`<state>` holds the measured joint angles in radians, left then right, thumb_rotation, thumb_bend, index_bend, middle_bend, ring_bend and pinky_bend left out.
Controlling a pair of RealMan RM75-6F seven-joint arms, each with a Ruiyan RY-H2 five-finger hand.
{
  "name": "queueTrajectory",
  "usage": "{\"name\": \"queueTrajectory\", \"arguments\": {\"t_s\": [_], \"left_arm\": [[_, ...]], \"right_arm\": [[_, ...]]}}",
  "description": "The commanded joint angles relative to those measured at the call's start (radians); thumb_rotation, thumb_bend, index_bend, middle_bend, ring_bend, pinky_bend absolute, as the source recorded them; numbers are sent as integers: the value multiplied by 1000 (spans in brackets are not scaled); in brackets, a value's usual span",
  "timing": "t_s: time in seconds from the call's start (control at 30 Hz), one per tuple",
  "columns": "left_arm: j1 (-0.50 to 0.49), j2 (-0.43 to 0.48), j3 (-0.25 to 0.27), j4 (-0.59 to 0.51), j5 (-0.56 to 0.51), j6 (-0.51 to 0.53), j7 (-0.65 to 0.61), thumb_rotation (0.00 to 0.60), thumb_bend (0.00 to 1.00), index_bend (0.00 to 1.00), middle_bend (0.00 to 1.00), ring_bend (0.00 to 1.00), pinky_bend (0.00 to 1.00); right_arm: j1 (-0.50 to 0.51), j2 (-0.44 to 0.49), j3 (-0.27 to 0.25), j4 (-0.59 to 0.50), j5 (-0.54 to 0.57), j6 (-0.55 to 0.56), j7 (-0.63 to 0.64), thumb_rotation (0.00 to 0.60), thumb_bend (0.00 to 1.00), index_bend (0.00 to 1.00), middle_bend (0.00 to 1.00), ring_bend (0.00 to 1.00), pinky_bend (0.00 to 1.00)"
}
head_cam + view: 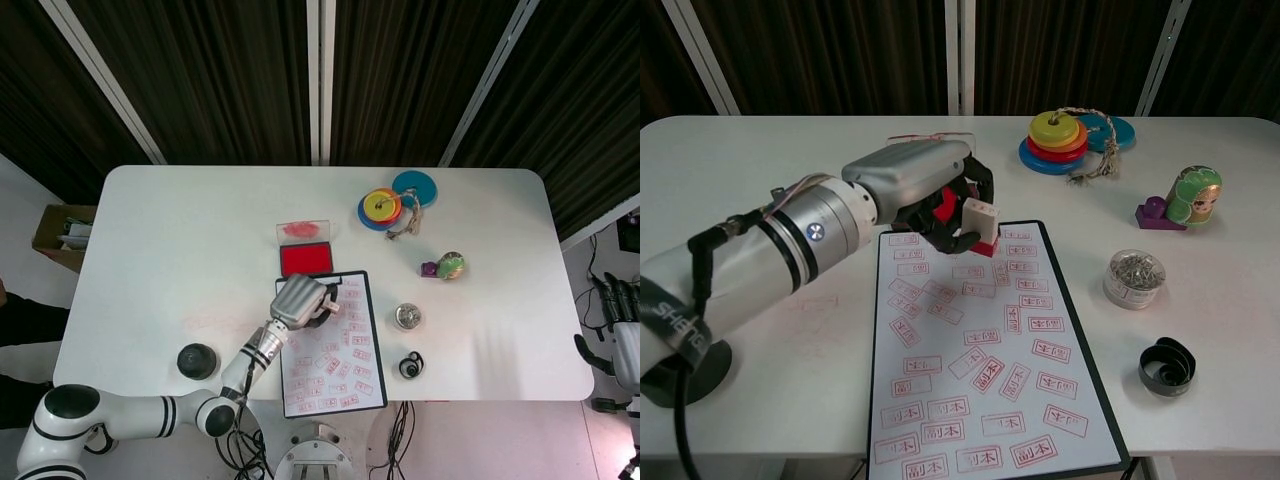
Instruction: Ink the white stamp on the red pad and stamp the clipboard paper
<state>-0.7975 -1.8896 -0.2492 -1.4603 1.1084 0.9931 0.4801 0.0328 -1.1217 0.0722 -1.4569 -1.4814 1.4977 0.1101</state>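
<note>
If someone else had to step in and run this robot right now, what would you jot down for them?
Left hand grips the white block stamp with a red base, held over the top of the clipboard paper.
Right hand hangs off the table's right edge, idle; its grip can't be judged.
The red ink pad sits just beyond the clipboard.
Done: the paper carries many red prints.
Left: whether this print is pending or the stamp needs inking is unclear.

Left hand (925,185): silver-grey ribbed metal back, black fingers (958,240) underneath. Polished silver cylindrical wrist (820,230) with a small round blue-ringed mark on its side, ringed by black bands, thin red, white and yellow wires looped over the top. White glossy forearm (700,295) with black strap and grey lettering. From above, white rounded arm segments (130,415) with black joints. Right hand (628,345): pale casing, dark fingers, at the frame edge.
</note>
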Motion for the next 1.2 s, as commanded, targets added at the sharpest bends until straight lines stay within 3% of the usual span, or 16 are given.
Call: {"name": "queueTrajectory", "arguments": {"t_s": [0.03,0.3,0.6,0.77,0.97,1.2], "left_arm": [[20,75,-19,-98,-51,16,16,600,416,694,691,1000,1000],[86,217,11,-247,-99,38,-38,600,416,693,691,1000,1000],[221,378,124,-349,-43,74,-219,600,416,693,691,1000,1000],[288,403,189,-296,65,107,-338,600,416,693,691,1000,1000],[343,366,250,-170,187,153,-442,600,416,687,689,1000,1000],[365,309,276,-58,248,163,-473,600,416,681,686,1000,1000]], "right_arm": [[1,-1,-1,-2,-2,0,-3,600,223,0,0,0,0],[4,1,-3,-20,-12,2,-23,600,223,0,0,0,0],[19,-13,-12,-29,-20,-24,-49,600,223,0,0,0,0],[23,-15,-17,-35,-24,-31,-65,600,223,0,0,0,0],[19,-11,-20,-41,-24,-24,-75,600,223,0,0,0,0],[16,-13,-24,-44,-26,-21,-82,600,224,0,0,0,0]]}}
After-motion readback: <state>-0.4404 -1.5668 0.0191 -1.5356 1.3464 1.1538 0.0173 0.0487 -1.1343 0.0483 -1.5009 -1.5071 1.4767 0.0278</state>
